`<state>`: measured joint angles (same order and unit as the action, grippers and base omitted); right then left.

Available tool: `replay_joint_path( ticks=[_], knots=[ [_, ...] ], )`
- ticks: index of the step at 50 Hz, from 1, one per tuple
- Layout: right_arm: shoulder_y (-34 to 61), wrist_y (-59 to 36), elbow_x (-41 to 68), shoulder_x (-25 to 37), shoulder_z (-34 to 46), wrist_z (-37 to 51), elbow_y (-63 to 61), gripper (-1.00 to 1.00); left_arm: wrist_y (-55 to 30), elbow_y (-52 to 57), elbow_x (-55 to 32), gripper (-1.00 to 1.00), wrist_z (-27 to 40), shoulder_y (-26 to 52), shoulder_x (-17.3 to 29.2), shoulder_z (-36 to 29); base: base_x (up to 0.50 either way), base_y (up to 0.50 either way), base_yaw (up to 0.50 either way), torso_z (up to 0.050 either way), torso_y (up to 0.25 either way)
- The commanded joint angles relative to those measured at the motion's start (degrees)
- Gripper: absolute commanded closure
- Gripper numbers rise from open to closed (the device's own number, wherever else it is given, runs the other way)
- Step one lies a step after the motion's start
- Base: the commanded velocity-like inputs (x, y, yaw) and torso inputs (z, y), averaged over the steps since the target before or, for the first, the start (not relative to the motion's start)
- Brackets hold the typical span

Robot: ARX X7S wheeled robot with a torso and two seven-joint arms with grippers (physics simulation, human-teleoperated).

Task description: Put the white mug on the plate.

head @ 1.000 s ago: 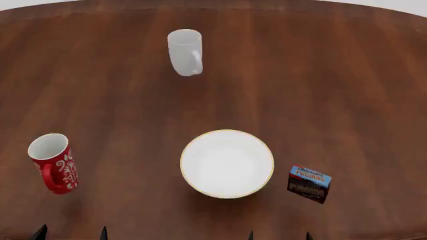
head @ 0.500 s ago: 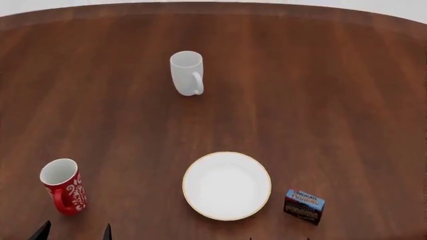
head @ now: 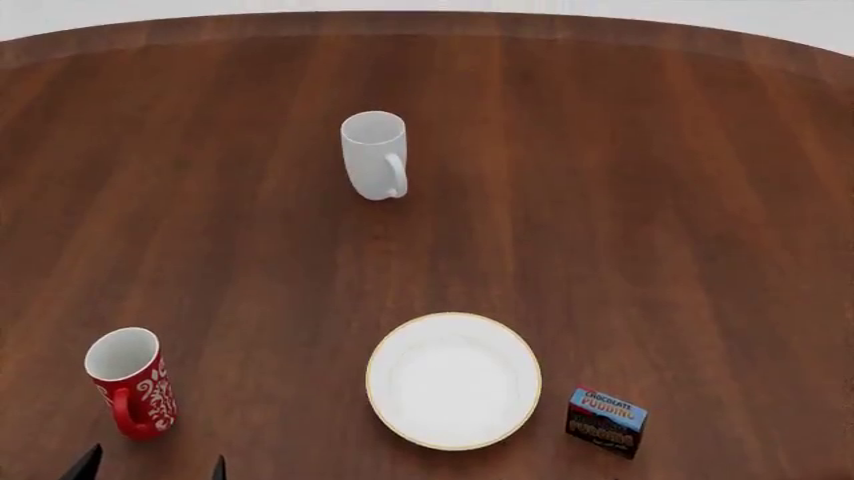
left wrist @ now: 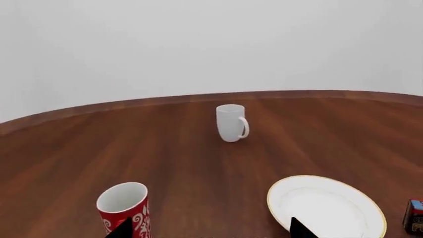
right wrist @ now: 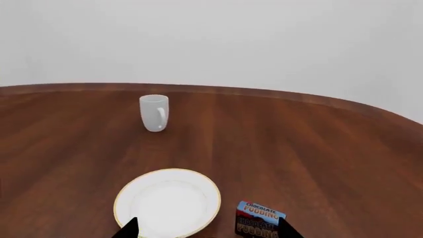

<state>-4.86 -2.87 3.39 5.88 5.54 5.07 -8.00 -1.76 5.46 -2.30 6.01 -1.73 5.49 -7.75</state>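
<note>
— Head view first: where is the white mug [head: 374, 154]?

— Upright, far across the wooden table [head: 641, 200], well beyond the plate [head: 454, 381], handle toward me.

— How will it handle?

— I judge it stiff, smooth, probably slippery and breakable. I'd pinch the wall at the rim, or squeeze the body clear of the handle.

— It looks?

— Plain white, unmarked.

— Your grippers?

— Left gripper [left wrist: 208, 229] and right gripper [right wrist: 208, 228] stand wide, holding nothing. The red mug [head: 130, 382] sits nearest my left.

I see bare table [head: 641, 200] all around the white mug [head: 372, 154]. The red mug [head: 130, 382] and pudding box [head: 607, 422] flank the plate [head: 454, 380], clear of the line between.
</note>
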Motion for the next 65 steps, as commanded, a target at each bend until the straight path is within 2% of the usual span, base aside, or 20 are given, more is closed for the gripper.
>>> replay_joint_path(
  ticks=[1, 11, 20, 32, 48, 65],
  knots=[
    [-0.5, 0.1, 1.2, 0.8, 0.5, 0.4, -0.7, -1.0, -1.8, 1.8, -0.2, -1.0, 0.9, -0.5, 0.9, -1.3, 0.0, 0.0, 0.0, 0.045, 0.109],
    [-0.3, -1.8, 2.2, 1.7, 1.0, 0.6, -2.6, -1.0, -2.9, 3.1, -1.7, -1.0, 1.2, -0.8, 1.5, -1.5, 0.0, 0.0, 0.0, 0.045, 0.111],
    [2.5, -17.5, 4.7, 6.6, -1.3, 0.2, -16.0, -1.0, -15.3, 13.2, -2.4, -1.0, 0.4, 0.7, 4.7, -1.5, 0.0, 0.0, 0.0, 0.008, 0.013],
    [12.3, -28.8, 6.2, 10.7, -3.4, 0.4, -22.6, -1.0, -29.1, 23.2, -7.9, -1.0, -1.5, 6.7, 8.4, 1.9, 0.0, 0.0, 0.0, 0.0, 0.0],
    [34.7, -31.6, 2.6, 15.5, 1.1, -3.5, -12.7, -1.0, -41.0, 26.0, -9.3, -1.0, -3.7, 22.3, 13.0, 1.8, 0.0, 0.0, 0.0, 0.0, 0.0],
    [51.0, -28.9, 0.9, 14.9, 6.2, -7.4, 2.8, -1.0, -47.5, 15.2, -11.3, -1.0, -7.5, 41.4, 13.8, 0.6, 0.0, 0.0, 0.0, 0.0, 0.0]
  ],
)
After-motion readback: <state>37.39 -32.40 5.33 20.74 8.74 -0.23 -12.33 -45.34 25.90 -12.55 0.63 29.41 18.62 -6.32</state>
